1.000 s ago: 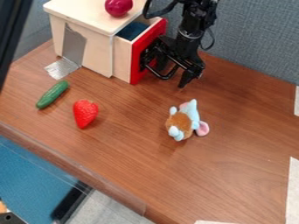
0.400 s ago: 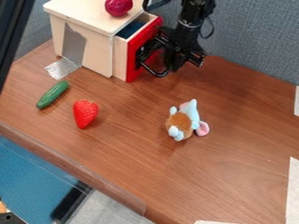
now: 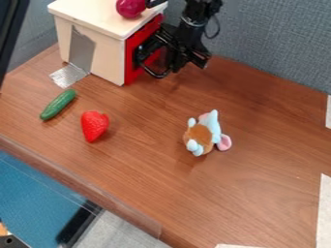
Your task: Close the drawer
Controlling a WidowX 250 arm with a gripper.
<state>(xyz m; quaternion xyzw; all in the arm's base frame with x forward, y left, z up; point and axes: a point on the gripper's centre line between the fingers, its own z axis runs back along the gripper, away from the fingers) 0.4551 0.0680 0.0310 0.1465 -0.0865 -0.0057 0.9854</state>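
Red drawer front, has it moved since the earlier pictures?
Yes, the red drawer front has slid inward, toward the wooden box, and now sits at the box's edge.

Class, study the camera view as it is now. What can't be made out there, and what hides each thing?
All in the camera view:
- Inside of the drawer: hidden behind its red front and within the pale wooden box.
- Part of that front: behind the black two-finger gripper.
- Base of the black robot arm: beyond the top edge.
- Top of the shiny magenta ball: cut off by the top edge.
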